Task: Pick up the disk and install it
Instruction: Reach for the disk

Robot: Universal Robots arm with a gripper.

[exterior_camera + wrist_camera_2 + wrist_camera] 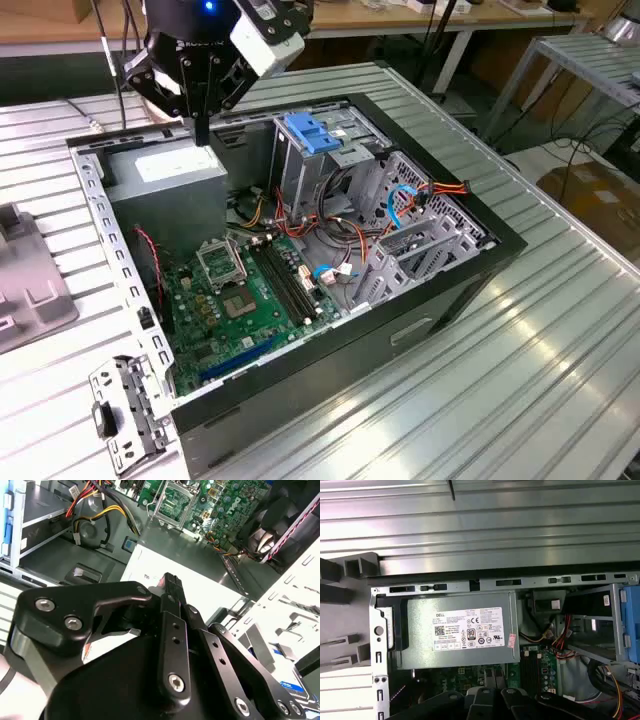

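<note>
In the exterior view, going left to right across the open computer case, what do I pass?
Grey power supply box → blue latch → red and orange cables.

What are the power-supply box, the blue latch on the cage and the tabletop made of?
Power-supply box: likely sheet steel, dull grey, with folded edges and a paper-looking sticker.
Blue latch: probably moulded plastic, judging by its uniform matte colour.
Tabletop: looks like aluminium extrusion, ribbed, with a soft sheen.
</note>
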